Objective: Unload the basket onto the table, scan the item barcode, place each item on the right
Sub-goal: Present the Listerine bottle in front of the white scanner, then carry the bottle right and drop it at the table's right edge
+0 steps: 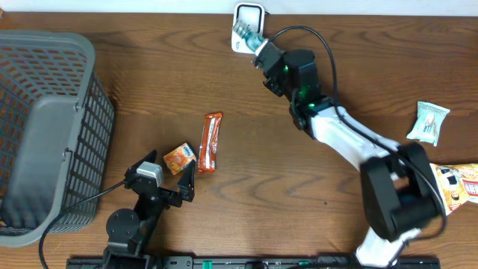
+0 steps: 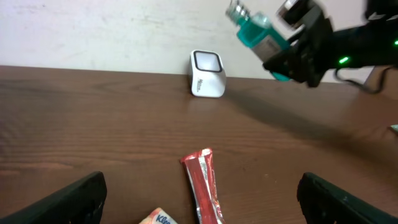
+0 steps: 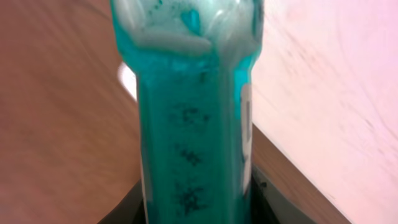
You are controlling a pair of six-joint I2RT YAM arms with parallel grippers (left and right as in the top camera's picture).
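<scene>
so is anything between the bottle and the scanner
Nothing visible. The right gripper holds the teal bottle close to the white scanner, only open space between them; the red snack bar lies far off.

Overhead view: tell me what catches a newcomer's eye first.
The right claw holds a teal bottle tilted in the air close to the white scanner at the table's far edge. A big grey basket fills the left side, and a red bar lies mid-table ahead of the open left claw.

a teal bottle (image 3: 193, 124) fills the view, close and blurred; brown surface (image 3: 56, 112) shows at left, pale wall (image 3: 336, 74) at right.
</scene>
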